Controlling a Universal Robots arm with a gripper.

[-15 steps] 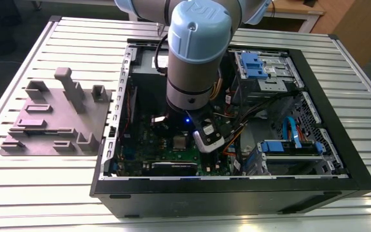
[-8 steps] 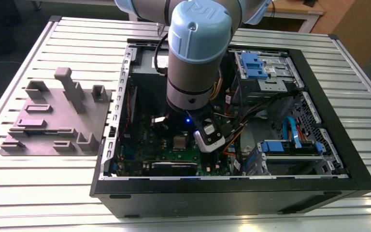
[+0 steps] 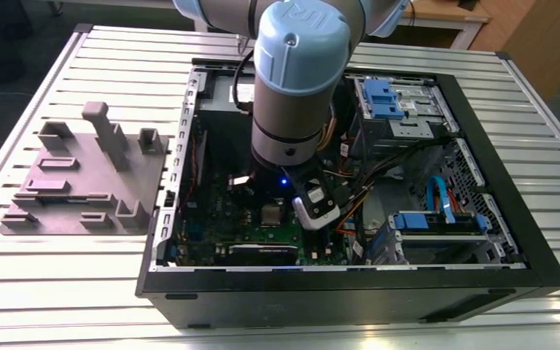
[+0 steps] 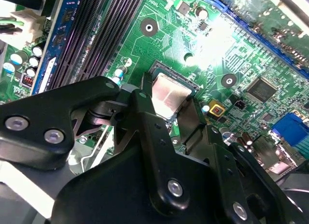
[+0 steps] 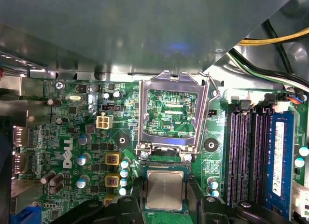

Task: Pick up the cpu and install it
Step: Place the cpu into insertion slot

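The cpu (image 5: 164,189) is a small flat square chip with a silvery top. It lies level in the socket on the green motherboard (image 5: 87,151). My gripper (image 5: 164,201) straddles it, and its black fingers (image 5: 200,207) press against two opposite edges. In the second wrist view the cpu (image 4: 170,94) shows between the same black fingers (image 4: 145,113) of the gripper (image 4: 170,108). The hinged silver socket frame (image 5: 145,113) stands swung open beside the chip. In the exterior view the arm (image 3: 294,95) reaches down into the open computer case (image 3: 358,292), just above the cpu (image 3: 273,213).
Memory slots (image 5: 246,156) run along one side of the socket, and yellow and black cables (image 5: 270,40) hang near the case wall. Blue drive cages (image 3: 397,98) fill the case on the exterior view's right. A grey fixture block (image 3: 85,182) stands on the slatted table at the exterior view's left.
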